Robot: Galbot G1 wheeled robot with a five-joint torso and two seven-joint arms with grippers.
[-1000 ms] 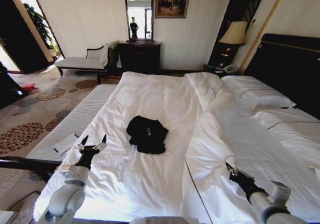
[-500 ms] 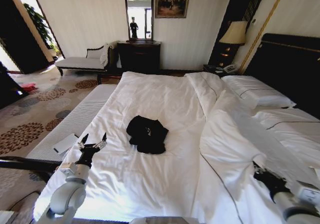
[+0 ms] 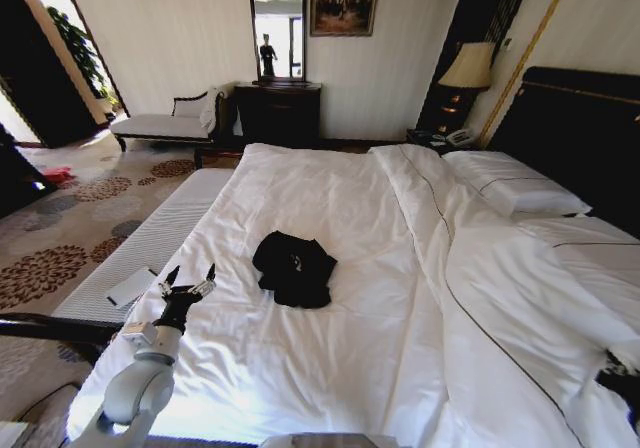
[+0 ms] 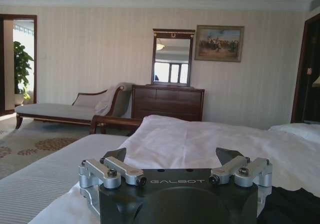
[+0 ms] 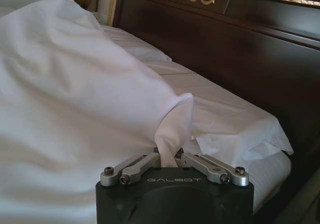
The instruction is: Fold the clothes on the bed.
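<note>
The clothes, a crumpled black T-shirt point(image 3: 295, 266), lie in a heap on the white sheet of the bed point(image 3: 330, 188), left of the middle. Left of the shirt and clear of it, my left gripper point(image 3: 188, 286) point(image 4: 175, 156) hovers open over the sheet near the bed's edge. My right gripper point(image 3: 612, 373) is at the far right edge of the head view. In the right wrist view it point(image 5: 170, 156) is shut on a pinched fold of the white duvet point(image 5: 75, 84) beside the dark headboard point(image 5: 225, 39). The duvet point(image 3: 500, 288) lies drawn toward the right side.
A pale bench point(image 3: 150, 233) with a flat white item point(image 3: 132, 286) runs along the bed's left side. Pillows point(image 3: 510, 183) lie against the headboard point(image 3: 590, 138). A chaise point(image 3: 165, 123), a dark dresser point(image 3: 278, 113) and a lamp point(image 3: 468, 66) stand by the far wall.
My right gripper has swung to the right with the duvet in it, drawing the duvet off the middle and baring more sheet. The left arm and the T-shirt have stayed put.
</note>
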